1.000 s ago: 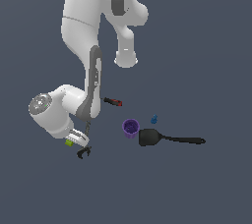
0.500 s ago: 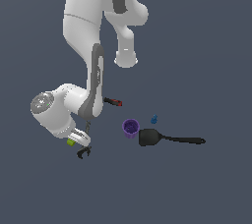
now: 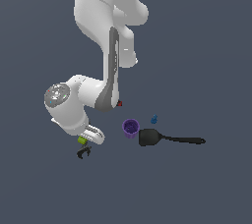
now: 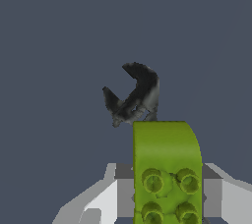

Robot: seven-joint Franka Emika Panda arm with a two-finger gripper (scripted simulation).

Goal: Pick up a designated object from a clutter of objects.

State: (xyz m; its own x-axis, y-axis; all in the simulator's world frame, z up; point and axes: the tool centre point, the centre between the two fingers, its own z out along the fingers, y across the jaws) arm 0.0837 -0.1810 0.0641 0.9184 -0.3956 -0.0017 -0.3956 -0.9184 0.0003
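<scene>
The lime-green block (image 4: 166, 169), with round studs on its top, fills the space between my gripper's (image 4: 167, 191) two grey fingers, which press on its sides. In the exterior view the block (image 3: 82, 140) shows just under the white hand; the gripper (image 3: 84, 142) itself is mostly hidden there. The dark grey wrench (image 3: 83, 152) lies just below the block, and its open head shows in the wrist view (image 4: 134, 94). The rest of the clutter lies toward the exterior view's right.
The purple cup (image 3: 130, 127) stands next to the black spatula (image 3: 162, 138), whose handle points to the exterior view's right. The tiny blue piece (image 3: 154, 119) lies behind them. A red bit of the screwdriver (image 3: 119, 103) shows behind my forearm.
My arm has shifted toward the exterior view's right and a little up, and the green block has moved with the hand. The wrench, cup and spatula have not moved.
</scene>
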